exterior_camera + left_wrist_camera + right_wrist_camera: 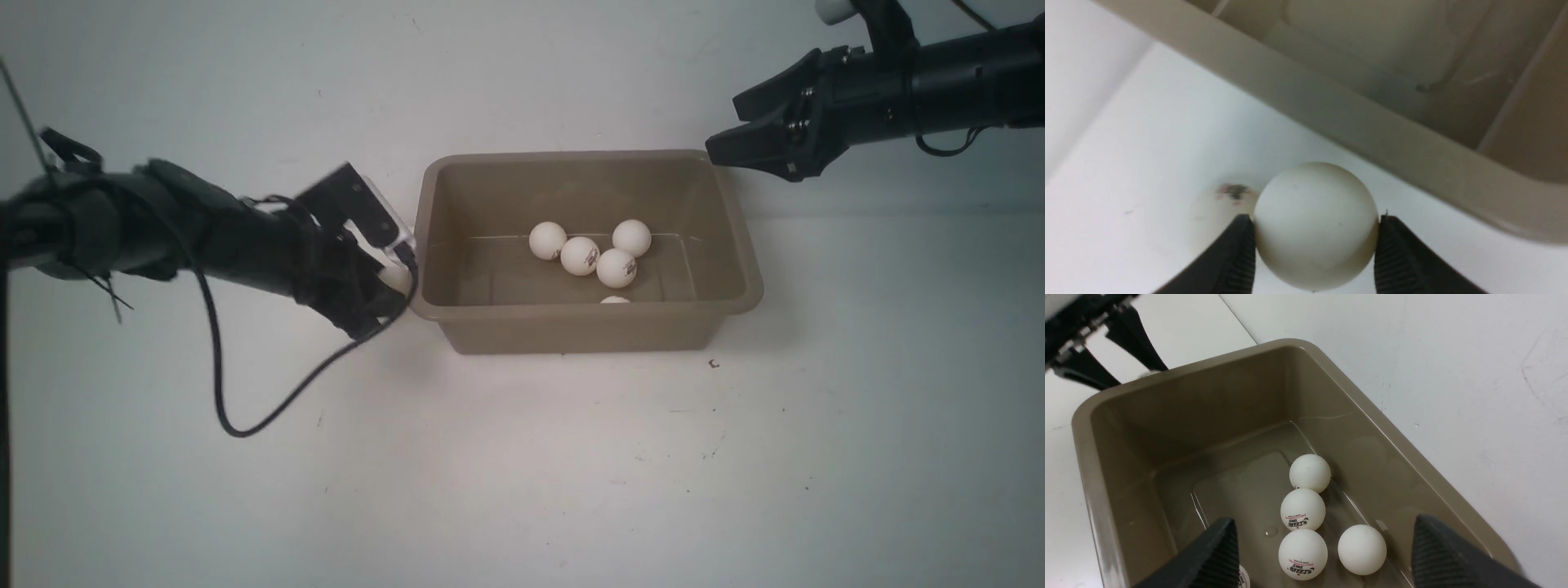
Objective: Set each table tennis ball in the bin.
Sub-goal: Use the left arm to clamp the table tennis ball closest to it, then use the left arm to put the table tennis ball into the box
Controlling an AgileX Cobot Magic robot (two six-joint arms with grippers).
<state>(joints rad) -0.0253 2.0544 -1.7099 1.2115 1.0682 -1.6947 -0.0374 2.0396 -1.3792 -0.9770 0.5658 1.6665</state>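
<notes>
White ball [1312,204] tight in the left pincer [1315,230], tips ball-width apart.

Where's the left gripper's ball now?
In the left wrist view, the held ball is just outside the bin's left rim.

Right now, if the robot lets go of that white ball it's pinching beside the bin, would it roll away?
Probably yes: the ball is round and smooth, and the table looks flat. It seems light, since the left gripper pinches it with just two fingertips. Inside the bin, the walls would likely stop it, like the five balls there.
</notes>
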